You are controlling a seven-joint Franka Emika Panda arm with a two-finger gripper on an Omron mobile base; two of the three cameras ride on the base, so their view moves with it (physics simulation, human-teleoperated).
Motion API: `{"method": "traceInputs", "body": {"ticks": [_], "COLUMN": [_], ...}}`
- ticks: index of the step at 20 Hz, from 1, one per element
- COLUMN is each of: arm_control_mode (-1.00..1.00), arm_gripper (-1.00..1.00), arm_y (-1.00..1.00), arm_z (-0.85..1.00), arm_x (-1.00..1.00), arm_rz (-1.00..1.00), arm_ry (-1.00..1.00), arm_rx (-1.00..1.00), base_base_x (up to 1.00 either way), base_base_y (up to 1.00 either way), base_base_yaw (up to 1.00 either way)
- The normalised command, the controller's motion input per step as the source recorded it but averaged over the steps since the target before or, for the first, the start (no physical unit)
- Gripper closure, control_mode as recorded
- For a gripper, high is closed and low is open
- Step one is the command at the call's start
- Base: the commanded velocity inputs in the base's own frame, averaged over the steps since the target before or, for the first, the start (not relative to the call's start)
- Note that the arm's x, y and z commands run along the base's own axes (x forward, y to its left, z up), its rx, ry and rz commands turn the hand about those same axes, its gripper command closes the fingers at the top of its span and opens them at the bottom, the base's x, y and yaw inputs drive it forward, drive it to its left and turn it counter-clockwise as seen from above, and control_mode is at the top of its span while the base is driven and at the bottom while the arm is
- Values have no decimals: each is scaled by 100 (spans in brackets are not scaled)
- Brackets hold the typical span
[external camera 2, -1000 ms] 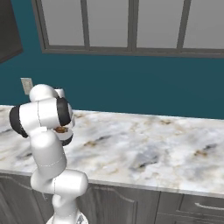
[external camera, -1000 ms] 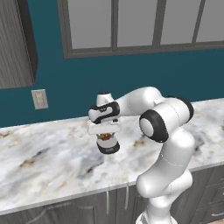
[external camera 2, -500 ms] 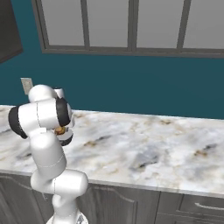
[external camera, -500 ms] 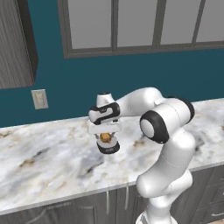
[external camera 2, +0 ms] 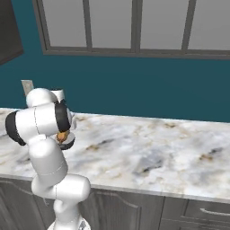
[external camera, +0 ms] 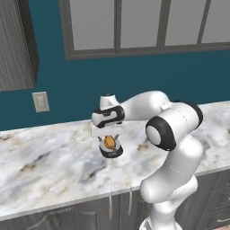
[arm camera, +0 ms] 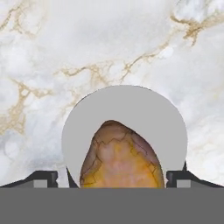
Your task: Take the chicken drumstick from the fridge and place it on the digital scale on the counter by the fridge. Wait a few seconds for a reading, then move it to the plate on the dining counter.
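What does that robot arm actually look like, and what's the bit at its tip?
The arm is glossy white with rounded, tube-like segments and dark bands at the joints. Its end effector is a white block with black trim, carrying two small dark fingers. No cables show.

Even, bright, flat rendered light; white gold-veined marble counter (external camera: 54, 166) sharp, no glare, faint soft shadows under the arm.

I am operating in a domestic kitchen. Evidence: a marble tabletop (external camera: 54, 166) over dark panelled base cabinets (external camera 2: 134, 211), a teal wall (external camera: 134, 81) with a wall socket (external camera: 41, 102), and a wide framed window above.
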Motion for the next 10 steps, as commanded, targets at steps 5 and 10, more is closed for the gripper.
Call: {"method": "traceInputs", "body": {"ticks": [5, 10], "arm_control_mode": [-100, -100], "arm_gripper": [-100, -100], "arm_y": [-8, -1], "arm_z": [47, 44], "arm_x": [-35, -63], "arm_rz": [0, 0], "arm_ry": [-6, -2], "arm_rx": [0, 0], "base_base_x": [0, 0], "base_base_y": [0, 0], "base_base_yaw": [0, 0]}}
